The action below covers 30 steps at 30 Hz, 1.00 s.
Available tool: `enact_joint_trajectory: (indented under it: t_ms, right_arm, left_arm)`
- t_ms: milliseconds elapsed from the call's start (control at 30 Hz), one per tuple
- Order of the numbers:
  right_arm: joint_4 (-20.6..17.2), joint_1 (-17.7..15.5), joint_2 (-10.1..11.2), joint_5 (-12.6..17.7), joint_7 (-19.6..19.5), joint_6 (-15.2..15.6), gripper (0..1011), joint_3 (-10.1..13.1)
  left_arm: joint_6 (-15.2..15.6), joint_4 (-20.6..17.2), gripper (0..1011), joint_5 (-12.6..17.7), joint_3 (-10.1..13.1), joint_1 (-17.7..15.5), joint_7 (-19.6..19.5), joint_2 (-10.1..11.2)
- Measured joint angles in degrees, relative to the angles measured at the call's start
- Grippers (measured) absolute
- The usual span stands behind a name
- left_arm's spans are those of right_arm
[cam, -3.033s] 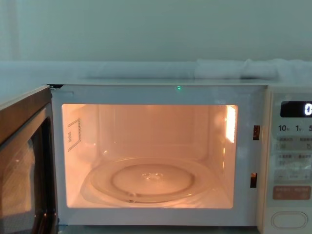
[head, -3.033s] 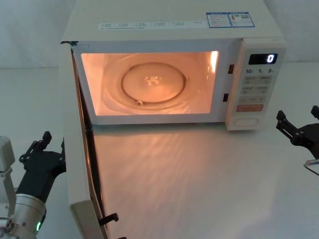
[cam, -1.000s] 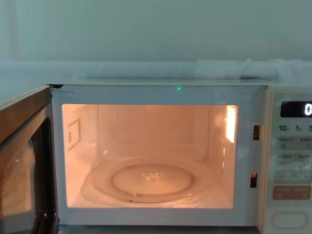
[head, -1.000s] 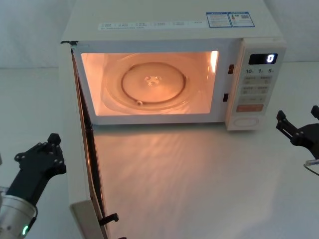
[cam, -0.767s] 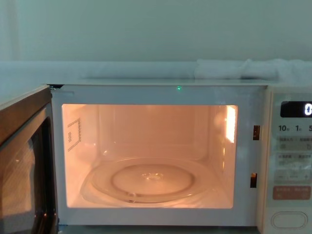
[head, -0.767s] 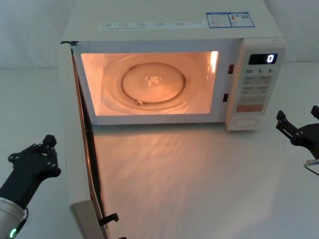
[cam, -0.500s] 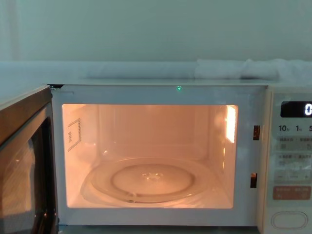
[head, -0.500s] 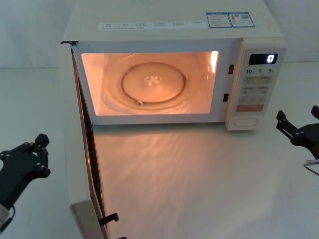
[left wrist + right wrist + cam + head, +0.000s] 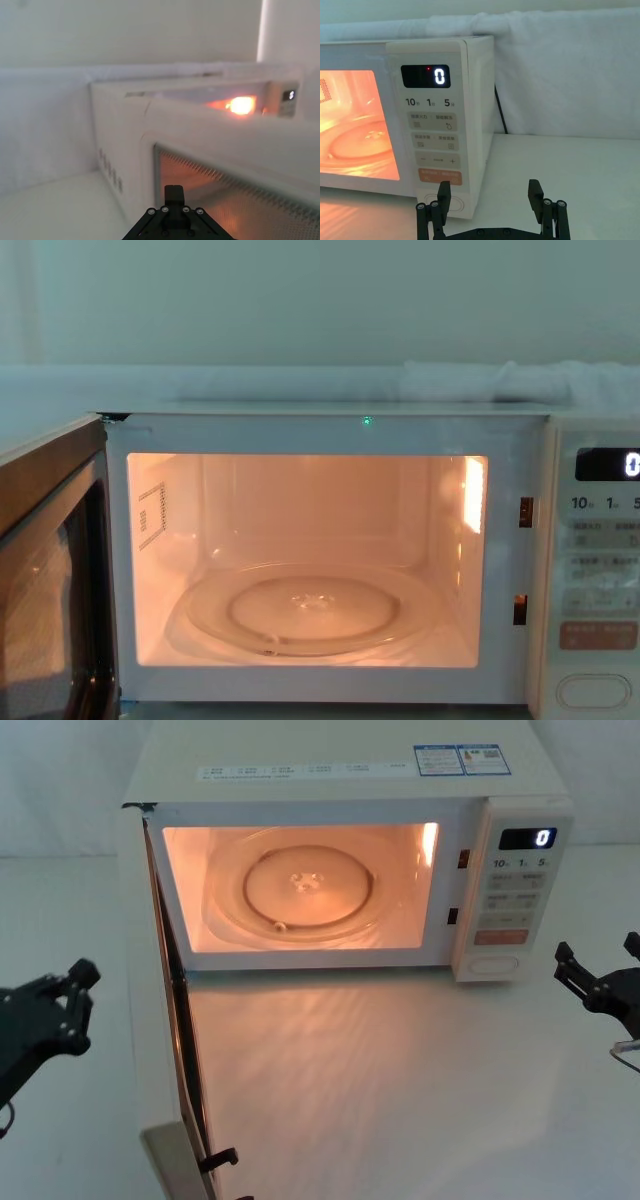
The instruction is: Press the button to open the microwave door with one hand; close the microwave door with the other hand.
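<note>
the microwave door (image 9: 150,1050) stood open; left gripper (image 9: 75,1000) beside it was shut and right gripper (image 9: 595,978) near the button (image 9: 497,963) was open, both empty.

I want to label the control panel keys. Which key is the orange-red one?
The rectangular key directly above the button; the other keys are pale grey or cream.

My left gripper (image 9: 72,1000) now sits farther left of the door (image 9: 150,1050) than a second ago, well apart from its outer face, and higher. Three seconds back it was just beside the door.
</note>
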Motion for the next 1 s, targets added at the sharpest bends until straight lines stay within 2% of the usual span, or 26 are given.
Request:
enact_joint_trajectory:
  t_ms: [267,400,667,1000]
  right_arm:
    - [0.00,0.00,0.00,0.00,0.00,0.00,1002,0.00]
    - [0.00,0.00,0.00,0.00,0.00,0.00,1002,0.00]
    - [0.00,0.00,0.00,0.00,0.00,0.00,1002,0.00]
    - [0.00,0.00,0.00,0.00,0.00,0.00,1002,0.00]
  left_arm:
    - [0.20,-3.42,0,-2.32,1.82,-1.39,-1.01,1.11]
    - [0.26,-3.74,0,-2.80,2.87,-2.01,-1.48,1.66]
    - [0.39,-2.84,0,-2.86,8.24,-5.48,-2.46,1.99]
    - [0.63,-0.55,0,-2.54,15.87,-11.26,-2.20,-0.36]
